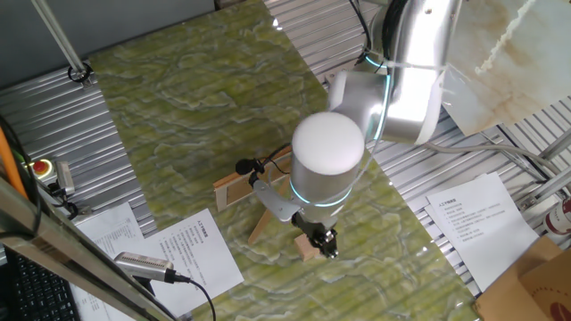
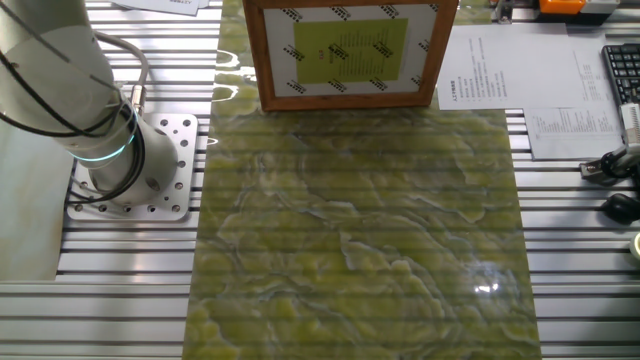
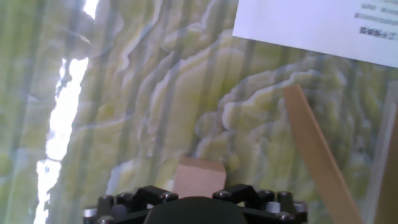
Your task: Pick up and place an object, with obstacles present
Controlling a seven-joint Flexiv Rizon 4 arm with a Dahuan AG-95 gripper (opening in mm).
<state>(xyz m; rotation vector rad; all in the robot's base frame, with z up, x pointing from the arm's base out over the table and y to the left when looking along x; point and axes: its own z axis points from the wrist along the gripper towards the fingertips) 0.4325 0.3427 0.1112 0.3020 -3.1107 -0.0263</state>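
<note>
The small light-tan wooden cube [image 3: 199, 177] sits on the mat beyond my fingers at the bottom of the hand view, with both jaws wide open. In one fixed view the open gripper [image 1: 323, 242] hangs above the cube [image 1: 309, 249] on the green marbled mat, just right of the foot of the slanted prop stick [image 1: 264, 223]. The long wooden board [image 1: 252, 178] stands on edge behind the stick. In the hand view the stick [image 3: 316, 152] runs along the right. In the other fixed view the board [image 2: 345, 98] shows as a framed sheet and hides the gripper and cube.
The green marbled mat [image 1: 196, 116] lies on a ribbed metal table. Printed papers [image 1: 192, 254] lie by the mat's near-left edge, and more [image 1: 473, 214] on the right. A white paper [image 3: 323, 25] lies ahead of the hand. The arm's base [image 2: 130, 165] stands left of the mat.
</note>
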